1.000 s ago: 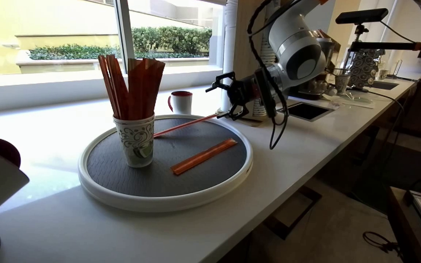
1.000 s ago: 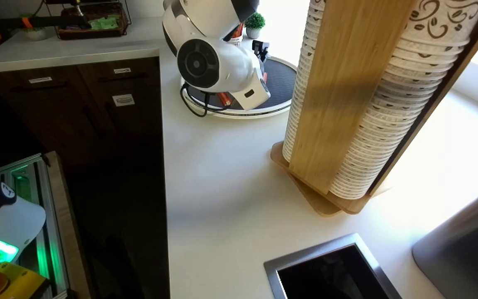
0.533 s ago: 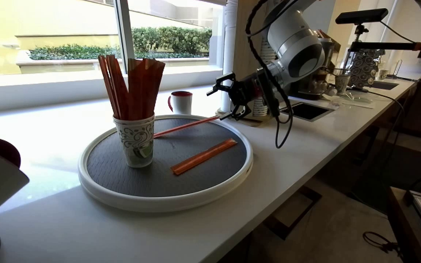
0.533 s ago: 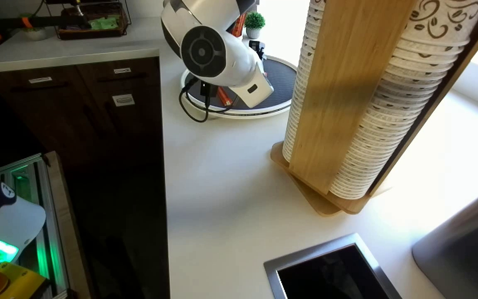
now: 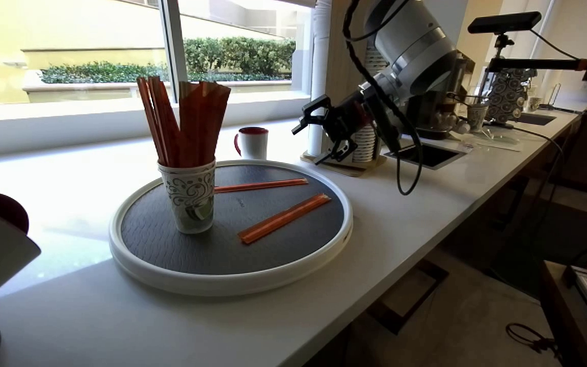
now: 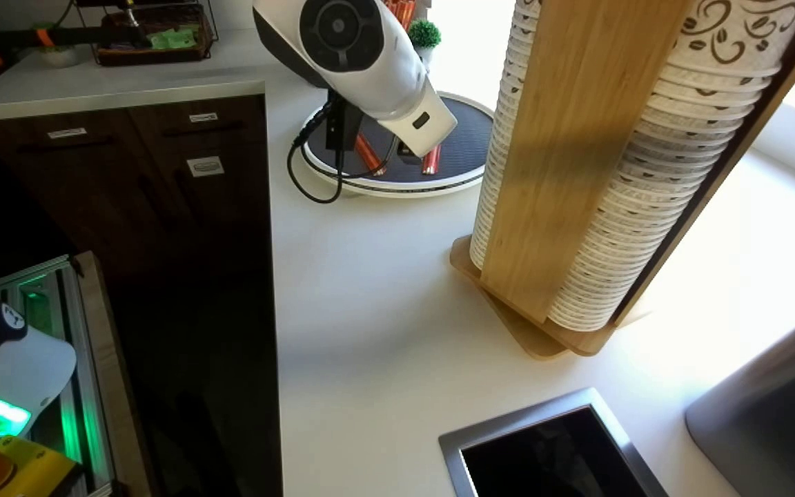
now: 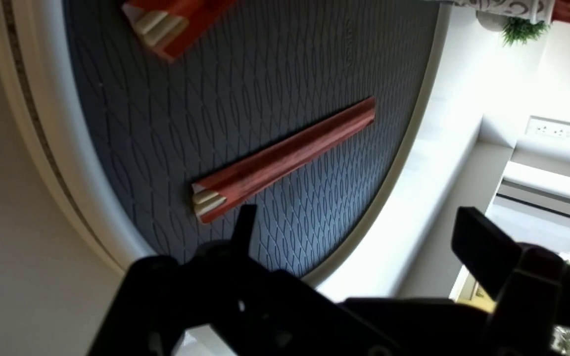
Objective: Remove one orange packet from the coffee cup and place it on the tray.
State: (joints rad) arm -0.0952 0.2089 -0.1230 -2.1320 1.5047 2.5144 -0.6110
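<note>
Taking the tray (image 5: 212, 260) as a dial with twelve toward the window, I have the pincer (image 5: 305, 146) wide open, its two fingers well apart, up by the one o'clock side. Whether it hangs over the rim or just outside it, I can't tell. The orange packet (image 5: 262, 185) lies flat on the dark surface, running from behind the coffee cup (image 5: 190, 201) out to about one o'clock, its outer end short of the lower fingertip. My wrist view shows that packet whole, clear of both fingers. A second packet (image 5: 284, 219) lies flat at three o'clock, slanting, nearer the camera. The coffee cup stands upright on the tray, off centre toward nine o'clock, with many more sticks (image 5: 199, 125) rising out of its mouth. Just past the rim at twelve, a red-and-white mug (image 5: 255, 146) sits on the white table (image 5: 273, 321). In an exterior view the arm (image 6: 387, 79) hides most of the pincer from me, and a wooden holder (image 6: 597, 124) of stacked paper cups stands at about two o'clock from the tray.
</note>
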